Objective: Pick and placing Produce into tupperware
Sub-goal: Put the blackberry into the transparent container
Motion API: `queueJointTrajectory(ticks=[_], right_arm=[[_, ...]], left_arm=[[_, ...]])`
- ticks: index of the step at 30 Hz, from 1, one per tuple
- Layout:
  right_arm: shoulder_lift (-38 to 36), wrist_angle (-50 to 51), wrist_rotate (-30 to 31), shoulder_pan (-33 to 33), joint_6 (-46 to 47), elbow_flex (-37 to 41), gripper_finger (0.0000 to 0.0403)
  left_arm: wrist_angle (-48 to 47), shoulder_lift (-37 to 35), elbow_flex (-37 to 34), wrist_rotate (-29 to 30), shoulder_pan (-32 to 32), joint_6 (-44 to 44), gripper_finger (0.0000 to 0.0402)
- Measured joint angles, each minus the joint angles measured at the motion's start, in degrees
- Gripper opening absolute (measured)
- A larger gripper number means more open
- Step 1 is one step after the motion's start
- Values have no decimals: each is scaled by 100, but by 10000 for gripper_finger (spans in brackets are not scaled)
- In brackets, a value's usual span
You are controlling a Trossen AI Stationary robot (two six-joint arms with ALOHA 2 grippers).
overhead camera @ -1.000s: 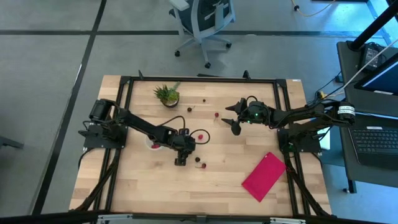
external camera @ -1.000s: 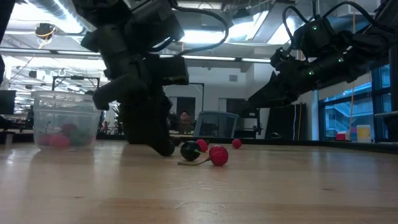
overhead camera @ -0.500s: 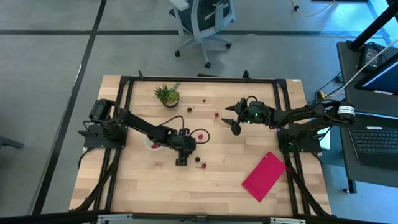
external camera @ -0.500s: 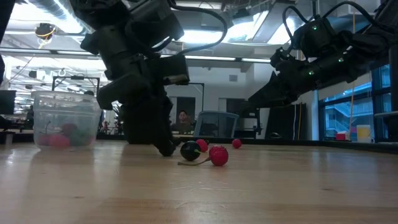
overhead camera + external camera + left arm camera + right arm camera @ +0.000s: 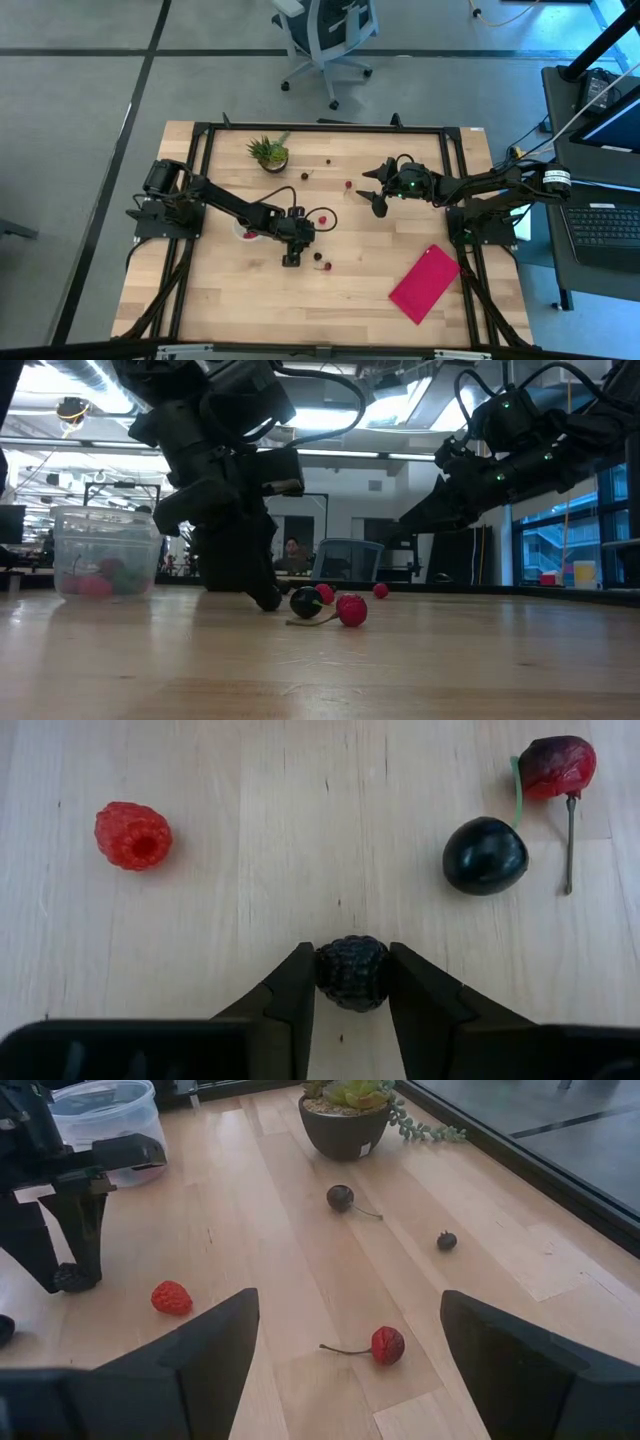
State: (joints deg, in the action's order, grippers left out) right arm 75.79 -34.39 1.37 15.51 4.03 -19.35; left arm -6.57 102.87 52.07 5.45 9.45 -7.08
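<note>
My left gripper [image 5: 291,258] points down at the table's middle, shut on a dark blackberry [image 5: 352,972]. Near it on the wood lie a red raspberry [image 5: 133,835], a black cherry [image 5: 485,855] and a maroon cherry [image 5: 557,766]. The translucent round tupperware [image 5: 247,232] stands to the gripper's left with some red produce inside; it also shows in the low view [image 5: 105,550]. My right gripper [image 5: 375,190] hovers open above the table's right-middle, touching nothing. More berries [image 5: 387,1345] lie scattered toward the far edge. My left gripper pinches the blackberry [image 5: 350,960] between its two fingertips [image 5: 295,985], one on each side. The fingers come from above, pointing down. The berry sits at table level under the gripper [image 5: 75,1276]; whether it is lifted clear, I cannot tell.
A green spiky potted plant [image 5: 268,152] stands near the far edge, left of centre. A flat pink-red rectangular piece [image 5: 425,283] lies at the near right. A dark cherry [image 5: 340,1198] and a small dark berry [image 5: 446,1240] lie near the pot. Bare wood stretches along the near edge.
</note>
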Motion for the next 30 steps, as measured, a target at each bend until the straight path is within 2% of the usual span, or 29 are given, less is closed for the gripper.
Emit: queueJointTrajectory(ticks=[6, 10, 19, 25, 30], right_arm=[[0, 0, 0, 1, -2, 0, 314], [0, 0, 0, 2, 0, 0, 314], [-1, -9, 0, 0, 0, 0, 314], [0, -31, 0, 1, 0, 0, 314], [0, -37, 0, 2, -1, 0, 314]], left_arm=[[-92, -12, 14, -18, 33, 64, 100], [-704, -299, 35, -107, 39, 54, 103], [-2400, -1789, 348, 119, 31, -332, 100], [-4052, -2807, 350, 418, -22, -1472, 99], [-5134, -3034, 343, 585, 46, -2557, 99]])
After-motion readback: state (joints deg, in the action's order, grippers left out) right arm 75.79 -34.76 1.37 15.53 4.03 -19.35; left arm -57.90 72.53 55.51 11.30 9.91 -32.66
